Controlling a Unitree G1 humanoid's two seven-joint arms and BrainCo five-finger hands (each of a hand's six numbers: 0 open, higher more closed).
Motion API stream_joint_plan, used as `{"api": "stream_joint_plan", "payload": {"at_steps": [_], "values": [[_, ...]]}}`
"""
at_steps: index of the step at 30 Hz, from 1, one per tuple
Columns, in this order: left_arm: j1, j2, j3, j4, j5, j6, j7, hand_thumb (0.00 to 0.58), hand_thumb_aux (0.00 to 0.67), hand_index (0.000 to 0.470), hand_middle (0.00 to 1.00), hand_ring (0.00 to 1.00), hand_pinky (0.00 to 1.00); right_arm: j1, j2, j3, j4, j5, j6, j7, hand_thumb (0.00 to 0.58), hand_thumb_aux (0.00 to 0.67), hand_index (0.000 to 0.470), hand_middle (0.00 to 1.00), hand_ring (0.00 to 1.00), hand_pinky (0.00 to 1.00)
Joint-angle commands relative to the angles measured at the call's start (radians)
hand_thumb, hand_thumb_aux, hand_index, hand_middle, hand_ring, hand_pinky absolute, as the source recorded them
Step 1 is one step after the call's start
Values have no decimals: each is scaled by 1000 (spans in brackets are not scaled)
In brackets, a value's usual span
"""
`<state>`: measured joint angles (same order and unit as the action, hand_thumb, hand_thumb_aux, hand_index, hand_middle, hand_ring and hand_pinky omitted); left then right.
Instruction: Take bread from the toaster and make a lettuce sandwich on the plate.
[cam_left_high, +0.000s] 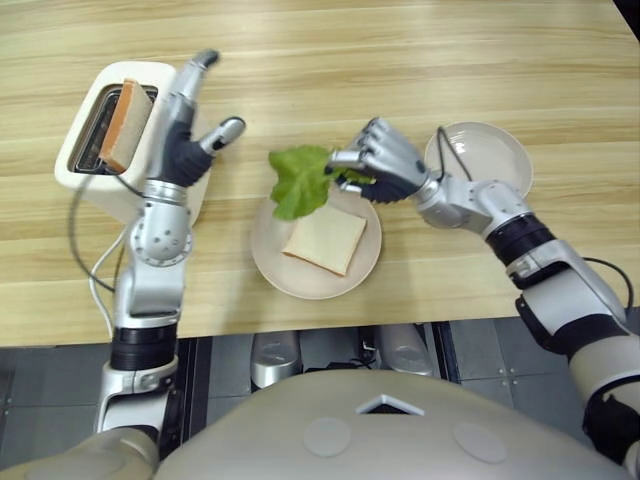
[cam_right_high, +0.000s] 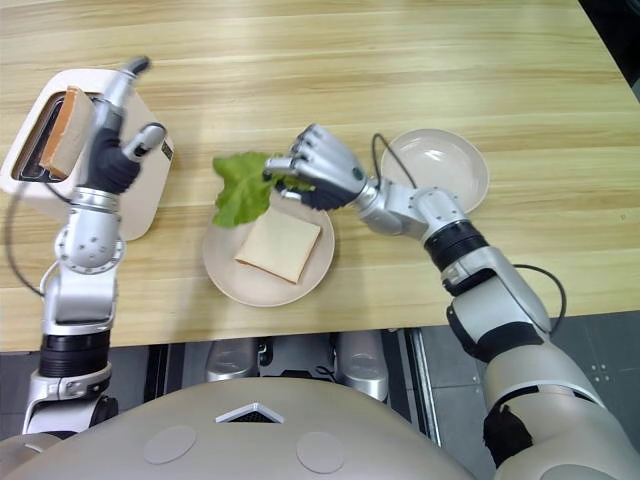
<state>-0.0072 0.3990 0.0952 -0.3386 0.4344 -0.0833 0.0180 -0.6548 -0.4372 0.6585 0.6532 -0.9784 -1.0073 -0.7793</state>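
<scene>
We hold the lettuce leaf (cam_left_high: 298, 182) pinched by its stalk end in our right hand (cam_left_high: 392, 160). The fingers are curled on it and the leaf hangs out to that hand's left, over the far rim of the plate (cam_left_high: 268, 255). Just nearer us than the hand, a slice of bread (cam_left_high: 325, 240) lies flat on the plate. The leaf looks featherlight, limp and easily torn, so we judge a gentle hold at the firmer stalk best. Our left hand (cam_left_high: 185, 145) is spread and holds nothing, right beside the toaster (cam_left_high: 112, 78). There a second slice (cam_left_high: 125, 125) stands in the slot, probably light, stiff and crumbly, and best taken by its raised edge.
</scene>
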Motion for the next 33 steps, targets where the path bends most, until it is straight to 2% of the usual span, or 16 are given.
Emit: {"api": "stream_joint_plan", "payload": {"at_steps": [1,7,14,15,16,17,18,19,23,24,25,26,27,28,33], "values": [[35,29,66,-38,76,25,35,0,0,0,0,0,0,10,12,38,49,-23,-18,64,580,670,460,1000,1000,1000],[69,83,206,-3,124,66,81,0,0,0,0,0,0,-11,7,108,247,-85,12,123,580,670,460,1000,1000,1000],[98,146,271,156,195,145,125,0,0,0,0,0,0,-5,-34,110,284,-58,-6,163,580,670,460,1000,1000,1000],[98,151,271,171,200,156,130,0,0,0,0,0,0,-2,-37,110,282,-54,-9,172,0,0,0,1000,1000,1000],[98,154,269,182,202,165,130,0,0,0,0,0,0,1,-40,109,278,-51,-12,178,0,0,0,875,875,875],[99,156,264,190,203,176,123,0,0,0,0,0,0,6,-43,107,270,-48,-13,179,0,0,0,467,467,467],[100,157,257,195,205,186,114,0,0,0,0,0,0,9,-47,101,259,-41,-14,182,0,0,0,467,467,467],[102,158,245,199,213,197,105,0,0,0,0,0,0,11,-50,92,246,-34,-13,185,0,0,0,0,0,0],[102,155,185,206,232,222,71,0,0,0,0,0,0,13,-61,52,206,3,-7,190,0,0,0,0,0,0],[99,151,176,204,227,223,66,261,173,119,0,0,0,14,-62,44,198,12,-6,194,0,0,0,0,0,0],[95,148,168,200,226,227,63,449,352,242,0,0,0,16,-63,35,193,20,-6,199,0,0,0,0,0,0],[91,147,162,199,224,230,62,568,573,393,0,0,0,18,-64,28,187,24,-4,202,0,0,0,0,0,0],[86,148,157,198,224,234,61,568,573,393,0,0,0,19,-66,21,180,26,-2,201,0,0,0,0,0,0],[83,149,153,199,223,237,58,580,670,460,0,0,0,20,-67,12,176,31,-1,201,0,0,0,0,0,0],[70,151,142,195,208,245,34,580,670,460,0,0,0,28,-71,-22,162,42,10,194,0,0,0,0,0,0]]}}
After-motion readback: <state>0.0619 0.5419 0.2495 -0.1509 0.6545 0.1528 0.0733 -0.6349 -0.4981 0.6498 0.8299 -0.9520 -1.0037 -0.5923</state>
